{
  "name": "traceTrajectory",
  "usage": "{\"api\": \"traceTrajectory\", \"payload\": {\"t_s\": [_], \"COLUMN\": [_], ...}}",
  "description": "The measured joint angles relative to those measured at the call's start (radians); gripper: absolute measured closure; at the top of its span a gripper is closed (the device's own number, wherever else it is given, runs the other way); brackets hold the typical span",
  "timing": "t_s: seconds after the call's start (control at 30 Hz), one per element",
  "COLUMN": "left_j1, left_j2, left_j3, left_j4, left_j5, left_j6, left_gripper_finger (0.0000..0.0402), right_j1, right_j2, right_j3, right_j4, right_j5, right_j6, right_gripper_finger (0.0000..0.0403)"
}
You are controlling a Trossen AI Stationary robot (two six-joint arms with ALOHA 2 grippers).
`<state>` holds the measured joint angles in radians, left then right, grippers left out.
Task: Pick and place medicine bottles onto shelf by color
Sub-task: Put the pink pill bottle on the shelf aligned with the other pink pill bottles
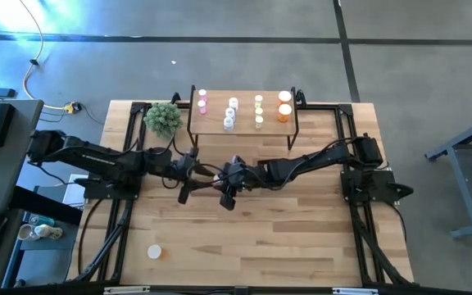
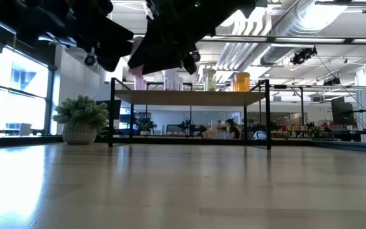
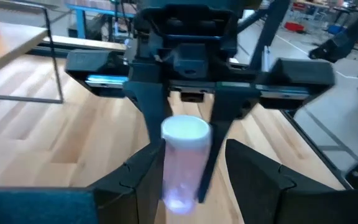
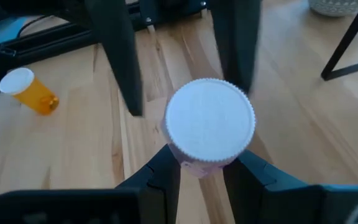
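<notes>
Over the middle of the table my two grippers meet around a small pink bottle (image 3: 182,168) with a white cap (image 4: 210,118). My right gripper (image 4: 201,171) is shut on it. My left gripper (image 3: 192,152) faces it from the table's left and is open. Its fingers stand on either side of the bottle, and I see a gap on one side. The shelf (image 1: 244,124) stands at the far edge on thin black legs. Pink (image 1: 202,100), whitish (image 1: 230,115), yellow-green (image 1: 259,111) and orange (image 1: 284,106) bottles stand upright on its top. My right gripper pinches the pink bottle's body just under the cap (image 4: 194,167) between its two fingers. They come from the table's right side, slanting downward. The bottle is lifted clear of the table and stands roughly upright, cap up.
An orange bottle (image 4: 33,93) stands upright on the tabletop near the front left, its white cap (image 1: 155,252) showing from above. A small potted plant (image 1: 164,119) stands left of the shelf. Black frame rails run along the table's left and right sides.
</notes>
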<state>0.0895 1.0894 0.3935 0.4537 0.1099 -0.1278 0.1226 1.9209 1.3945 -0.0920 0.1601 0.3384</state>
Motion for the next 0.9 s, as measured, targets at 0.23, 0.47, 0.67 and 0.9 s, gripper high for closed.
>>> {"api": "traceTrajectory", "payload": {"t_s": [0.23,0.47,0.67,0.9], "left_j1": [0.001,0.001,0.002,0.001], "left_j2": [0.034,0.087,0.102,0.102], "left_j3": [0.0,0.0,0.001,0.001], "left_j4": [0.025,0.109,0.157,0.154], "left_j5": [-0.041,-0.043,-0.044,-0.049], "left_j6": [0.007,0.007,0.008,0.008], "left_gripper_finger": [0.0238,0.0238,0.0238,0.0244], "right_j1": [-0.001,-0.011,-0.013,-0.013], "right_j2": [0.0,0.0,0.0,0.0], "right_j3": [0.0,0.0,0.0,0.0], "right_j4": [0.007,0.014,0.004,-0.002], "right_j5": [-0.004,-0.012,-0.017,-0.021], "right_j6": [0.001,0.001,-0.001,0.0], "right_gripper_finger": [0.0313,0.0313,0.0313,0.0313]}}
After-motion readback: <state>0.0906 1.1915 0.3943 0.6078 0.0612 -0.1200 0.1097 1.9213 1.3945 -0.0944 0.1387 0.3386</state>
